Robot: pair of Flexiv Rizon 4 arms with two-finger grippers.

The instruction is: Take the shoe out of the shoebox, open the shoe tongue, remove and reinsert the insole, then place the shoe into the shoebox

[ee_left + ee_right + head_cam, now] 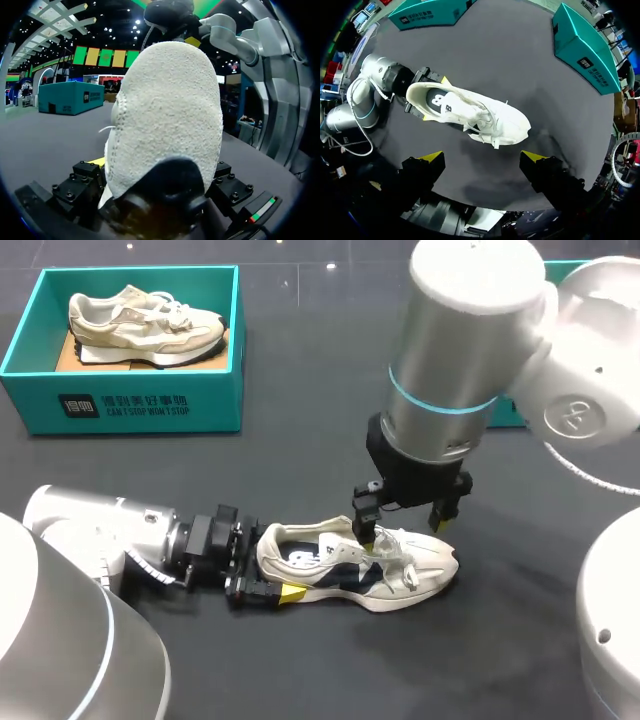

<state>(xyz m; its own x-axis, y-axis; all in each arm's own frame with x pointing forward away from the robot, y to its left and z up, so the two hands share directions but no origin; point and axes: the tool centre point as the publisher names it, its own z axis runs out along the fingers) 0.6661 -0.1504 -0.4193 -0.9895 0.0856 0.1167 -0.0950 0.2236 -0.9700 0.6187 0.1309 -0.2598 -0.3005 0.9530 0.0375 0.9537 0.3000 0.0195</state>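
A cream sneaker with navy panels (425,565) lies on its sole on the dark table, heel to the left. My left gripper (268,562) lies low along the table at the heel, one yellow-tipped finger on each side of it and against it. The left wrist view is filled by the heel (167,110), which sits between those fingers. My right gripper (405,525) hangs open high above the table, on my side of the shoe. From the right wrist, the shoe (470,112) lies ahead of the spread yellow tips of the right gripper (482,157), and the left gripper (434,99) clasps the heel.
A teal shoebox (140,405) stands at the back left with a second, beige sneaker (140,325) inside. Another teal box (582,47) stands at the back right, mostly hidden behind my right arm in the head view.
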